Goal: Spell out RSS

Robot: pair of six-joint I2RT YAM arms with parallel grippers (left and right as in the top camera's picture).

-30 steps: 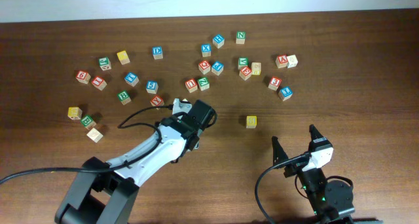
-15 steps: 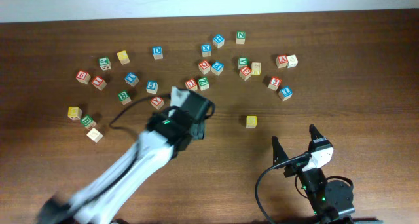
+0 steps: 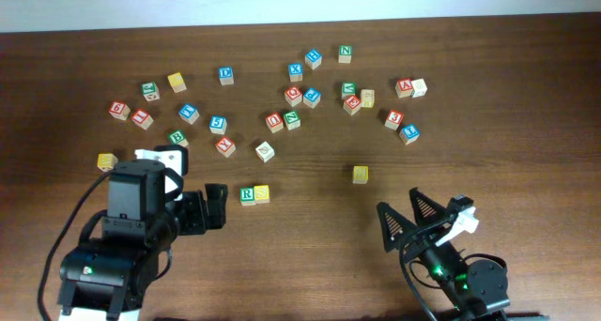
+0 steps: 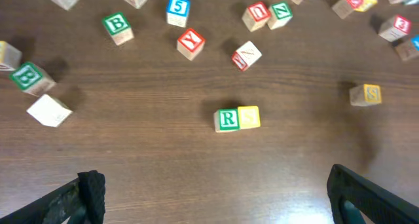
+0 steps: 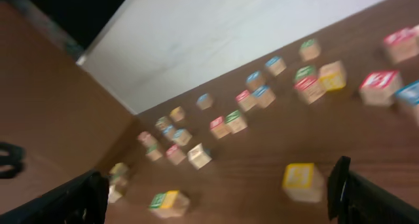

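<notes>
A green "R" cube (image 3: 247, 195) and a yellow cube (image 3: 262, 193) sit side by side, touching, in the middle of the table. They also show in the left wrist view, R (image 4: 227, 119) on the left and yellow (image 4: 249, 117) on the right. A second yellow "S" cube (image 3: 361, 174) stands alone to the right, and shows in both wrist views (image 4: 365, 94) (image 5: 299, 181). My left gripper (image 3: 207, 210) is open and empty, just left of the pair. My right gripper (image 3: 404, 215) is open and empty, below the lone yellow cube. The right wrist view is blurred.
Many other letter cubes are scattered across the far half of the table, among them a green "B" cube (image 3: 177, 138) and a pale tilted cube (image 3: 265, 151) just beyond the pair. More cubes lie at the left, near a yellow one (image 3: 107, 160).
My left arm has pulled back from the table's middle to the lower left, leaving the R and yellow cubes side by side. My right gripper has swung a little to the left.
</notes>
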